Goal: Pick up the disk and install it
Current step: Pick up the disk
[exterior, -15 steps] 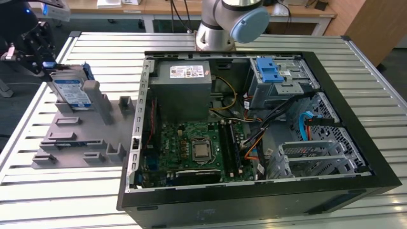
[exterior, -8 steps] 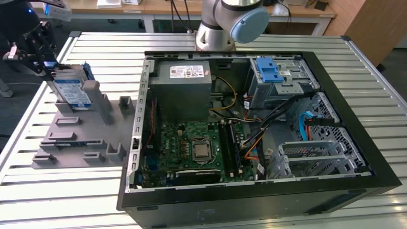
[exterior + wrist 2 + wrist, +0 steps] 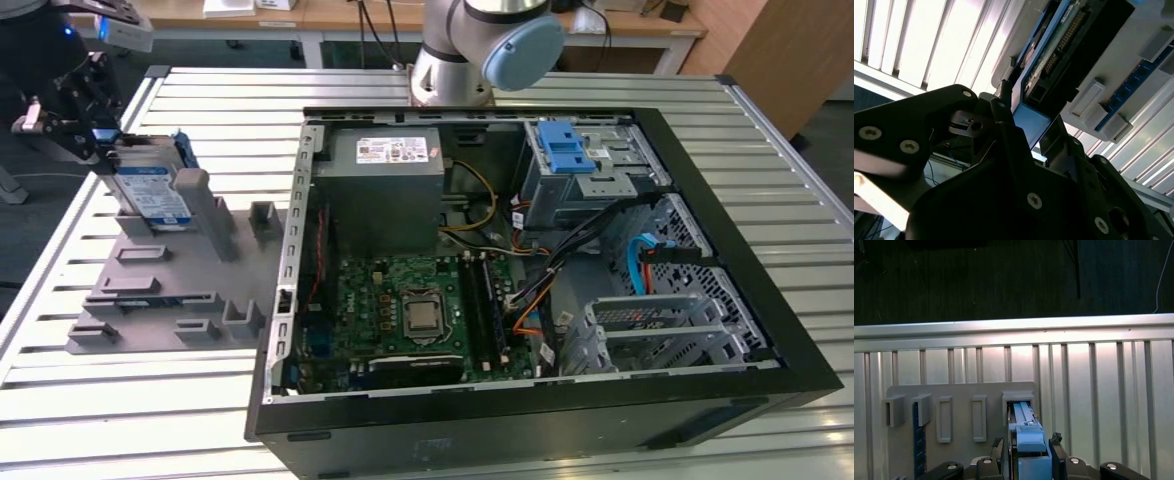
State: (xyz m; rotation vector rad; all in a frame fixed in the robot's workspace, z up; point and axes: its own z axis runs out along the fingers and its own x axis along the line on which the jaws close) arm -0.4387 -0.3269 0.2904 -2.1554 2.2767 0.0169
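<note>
So the disk (image 3: 150, 190) is standing on end in the grey fixture (image 3: 187, 272) at the exterior view's left, long axis running straight down from my gripper (image 3: 1027, 442), whose 2 fingers look closed on the two sides of its top end, gripping it.

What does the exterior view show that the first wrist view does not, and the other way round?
Exterior view, not first wrist view: the open computer case, its motherboard and the arm. First wrist view, not exterior view: the blue end of the disk, seen head-on. Both: the disk upright in the grey holder on the slatted table, with the gripper at it.
</note>
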